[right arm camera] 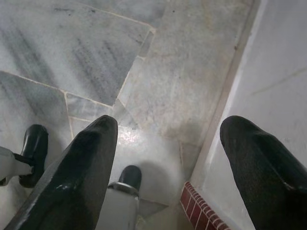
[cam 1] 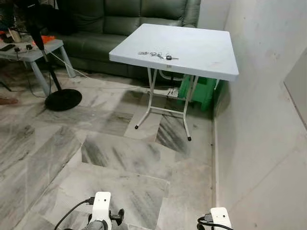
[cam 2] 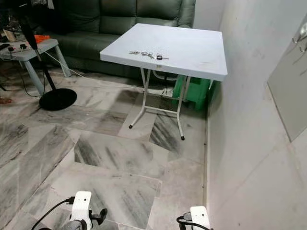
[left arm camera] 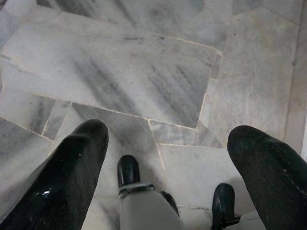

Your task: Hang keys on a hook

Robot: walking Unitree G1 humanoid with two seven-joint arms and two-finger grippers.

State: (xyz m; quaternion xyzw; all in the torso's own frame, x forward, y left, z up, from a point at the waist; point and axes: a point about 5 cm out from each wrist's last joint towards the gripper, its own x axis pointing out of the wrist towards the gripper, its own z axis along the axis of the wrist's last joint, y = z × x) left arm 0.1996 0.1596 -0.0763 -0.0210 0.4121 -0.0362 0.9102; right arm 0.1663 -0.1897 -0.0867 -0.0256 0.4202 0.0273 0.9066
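Grey-veined marble floor tiles [cam 1: 115, 153], glossy and cut in irregular slabs, spread across the room up to a plain white wall [cam 1: 259, 120] on the robot's right. Against that wall stands a square white plastic folding table [cam 1: 201, 52] on thin white metal legs, its top smooth and matte. A small bunch of metal keys [cam 1: 158, 55] lies flat on the tabletop near its front edge, spread in a short line, with nothing touching it. Under the table sits a green plastic stool [cam 1: 199, 91]. Behind the table runs a dark green leather sofa [cam 1: 120, 19] with padded cushions. To the robot's left a black floor-fan stand with a round flat base [cam 1: 62, 99] rises beside a low grey side table [cam 1: 36, 50] that carries small items too blurred to tell.

Both arms hang low over the floor, well apart from the table. The left gripper [left arm camera: 168, 158] has its two rounded black fingers spread wide with marble and black-tipped grey legs showing between them. The right gripper [right arm camera: 168, 153] is likewise spread wide and holds nothing, above the seam where floor meets wall.
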